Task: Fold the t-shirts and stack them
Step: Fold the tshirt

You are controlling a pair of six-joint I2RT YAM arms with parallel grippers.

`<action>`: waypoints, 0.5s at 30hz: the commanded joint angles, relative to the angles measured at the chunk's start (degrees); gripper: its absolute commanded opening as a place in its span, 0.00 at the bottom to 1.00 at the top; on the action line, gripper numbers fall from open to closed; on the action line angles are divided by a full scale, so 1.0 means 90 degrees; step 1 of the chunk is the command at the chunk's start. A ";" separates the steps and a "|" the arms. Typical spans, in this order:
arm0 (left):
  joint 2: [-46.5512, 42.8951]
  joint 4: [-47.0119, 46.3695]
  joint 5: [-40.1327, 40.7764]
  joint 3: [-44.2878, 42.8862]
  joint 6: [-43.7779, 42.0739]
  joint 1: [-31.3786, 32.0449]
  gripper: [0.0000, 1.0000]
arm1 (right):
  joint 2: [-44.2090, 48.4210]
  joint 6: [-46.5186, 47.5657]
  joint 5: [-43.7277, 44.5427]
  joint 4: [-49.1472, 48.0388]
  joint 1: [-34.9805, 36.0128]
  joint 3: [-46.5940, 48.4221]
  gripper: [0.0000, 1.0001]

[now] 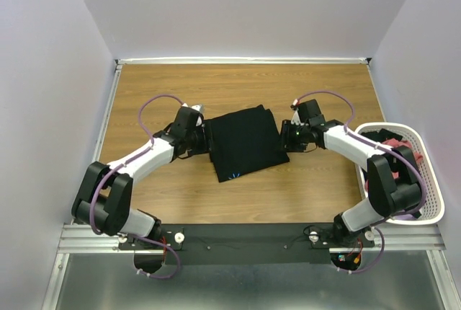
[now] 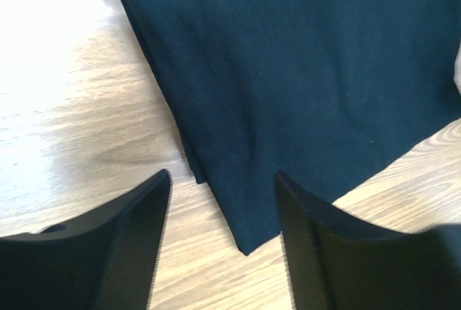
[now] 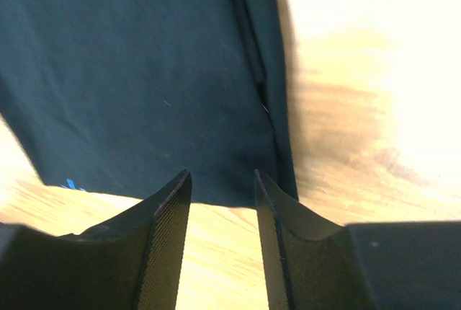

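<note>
A black t-shirt (image 1: 245,140) lies folded into a rough rectangle in the middle of the wooden table. My left gripper (image 1: 204,137) sits at its left edge, open. In the left wrist view a corner of the black t-shirt (image 2: 302,72) lies flat on the wood between the spread fingers of the left gripper (image 2: 223,176), not pinched. My right gripper (image 1: 286,137) is at the shirt's right edge. In the right wrist view that gripper (image 3: 222,174) is open over the black t-shirt, with the edge of the cloth between its fingers. Salmon-red t-shirts (image 1: 392,143) lie bunched in the basket.
A white mesh basket (image 1: 432,180) stands at the table's right edge, beside the right arm's elbow. The wooden table (image 1: 180,86) is walled in on the left, back and right. A metal rail carries the arm bases along the near edge.
</note>
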State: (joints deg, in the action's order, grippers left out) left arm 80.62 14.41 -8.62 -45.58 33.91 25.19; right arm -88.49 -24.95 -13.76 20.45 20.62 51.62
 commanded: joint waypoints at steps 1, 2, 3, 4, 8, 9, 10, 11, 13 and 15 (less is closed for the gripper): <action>0.0387 -0.0439 -0.0360 0.0035 0.0138 0.0131 0.56 | -0.0119 0.0067 0.0142 0.0150 0.0023 -0.0353 0.47; 0.0475 -0.0498 -0.0399 0.0045 0.0138 0.0131 0.54 | -0.0129 0.0038 0.0142 0.0150 0.0023 -0.0422 0.46; 0.0553 -0.0575 -0.0390 0.0055 0.0138 0.0131 0.47 | -0.0148 -0.0001 0.0152 0.0150 0.0023 -0.0568 0.44; 0.0757 -0.0576 -0.0351 0.0036 0.0148 0.0131 0.44 | -0.0148 -0.0069 0.0152 0.0150 0.0013 -0.0646 0.42; 0.1295 -0.0625 -0.0302 -0.0091 0.0080 0.0102 0.37 | -0.0032 -0.0167 -0.0082 0.0150 0.0023 -0.1008 0.35; 0.1393 -0.0635 -0.0302 -0.0130 0.0012 0.0082 0.37 | 0.0017 -0.0148 -0.0160 0.0160 0.0023 -0.1105 0.33; 0.1558 -0.0635 -0.0282 -0.0160 -0.0008 0.0034 0.37 | 0.0211 -0.0138 -0.0248 0.0160 0.0023 -0.1154 0.32; 0.1628 -0.0635 -0.0224 -0.0228 -0.0037 0.0004 0.37 | 0.0300 -0.0177 -0.0278 0.0160 0.0033 -0.1194 0.31; 0.1745 -0.0586 -0.0194 -0.0306 -0.0105 -0.0054 0.36 | 0.0476 -0.0177 -0.0385 0.0199 0.0023 -0.1233 0.31; 0.1794 -0.0499 -0.0175 -0.0433 -0.0193 -0.0084 0.36 | 0.0671 -0.0138 -0.0395 0.0247 0.0023 -0.1165 0.32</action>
State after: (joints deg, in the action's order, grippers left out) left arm 94.08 8.38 -11.46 -48.66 34.57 25.06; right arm -85.41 -26.13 -15.84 20.10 20.67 41.85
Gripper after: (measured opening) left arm 0.363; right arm 0.314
